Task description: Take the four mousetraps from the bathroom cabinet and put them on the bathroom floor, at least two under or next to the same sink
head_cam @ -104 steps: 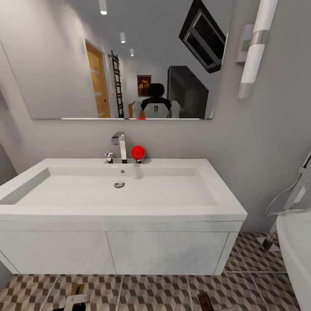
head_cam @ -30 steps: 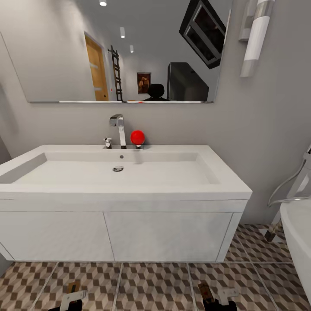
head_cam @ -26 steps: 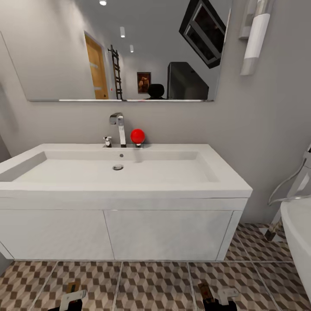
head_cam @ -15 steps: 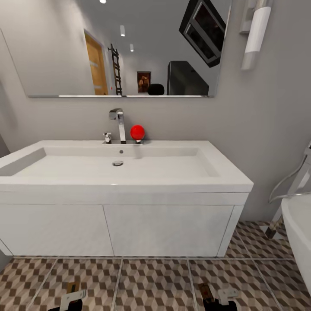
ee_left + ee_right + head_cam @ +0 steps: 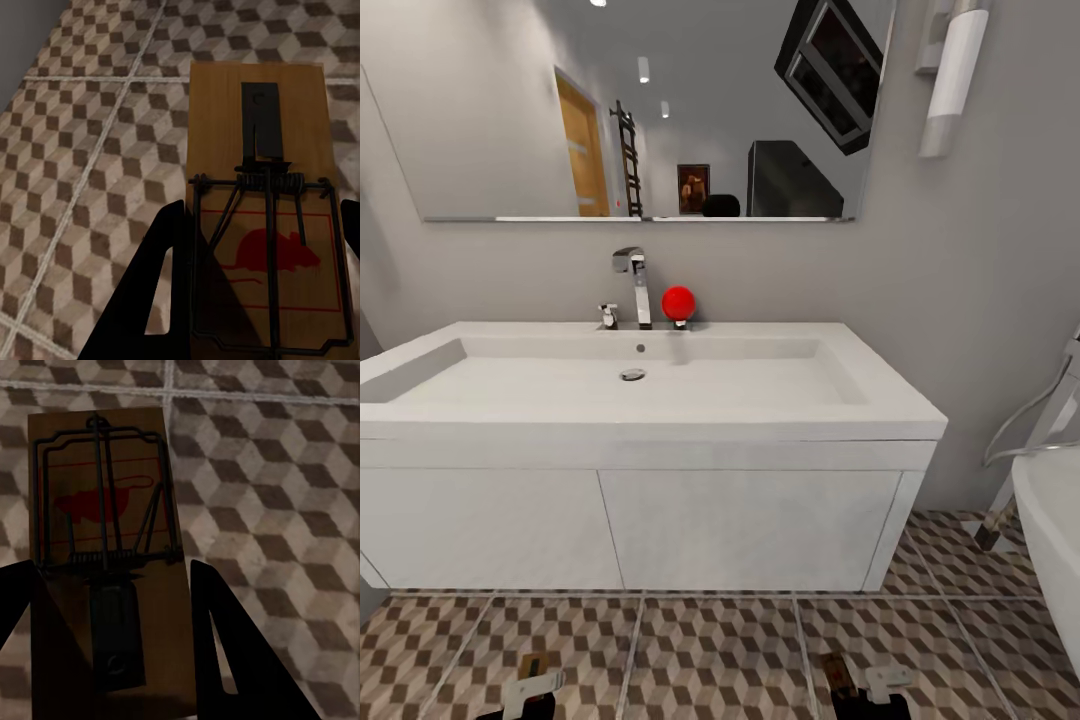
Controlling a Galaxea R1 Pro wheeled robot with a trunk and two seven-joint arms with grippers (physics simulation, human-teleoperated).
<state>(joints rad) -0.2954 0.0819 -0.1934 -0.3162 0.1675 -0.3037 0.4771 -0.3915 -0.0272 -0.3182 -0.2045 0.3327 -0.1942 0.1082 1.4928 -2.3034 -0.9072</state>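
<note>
Each of my grippers holds one mousetrap just above the bathroom floor [image 5: 720, 650] in front of the sink [image 5: 760, 395]. In the left wrist view the wooden mousetrap [image 5: 259, 112], with a dark spring and a red mouse mark, sits between the fingers [image 5: 150, 300] of my left gripper [image 5: 262, 206]. My right gripper [image 5: 112, 566] is shut on a second mousetrap [image 5: 105, 450] the same way. At the head view's lower edge the left gripper [image 5: 530, 692] and its mousetrap [image 5: 536, 664] are at the left, the right gripper [image 5: 870, 690] and its mousetrap [image 5: 836, 676] at the right. The cabinet is in view.
A white vanity unit [image 5: 750, 535] carries the sink, with a chrome tap [image 5: 635, 285] and a red ball [image 5: 678, 302] at the back. A mirror [image 5: 640, 110] hangs above. A white tub's rim [image 5: 1050, 520] and a chrome hose [image 5: 1030, 430] stand at the right.
The whole picture has shifted: the camera has sunk lower, so the sink and mirror sit higher in frame. Both grippers keep their mousetraps at the lower edge.
</note>
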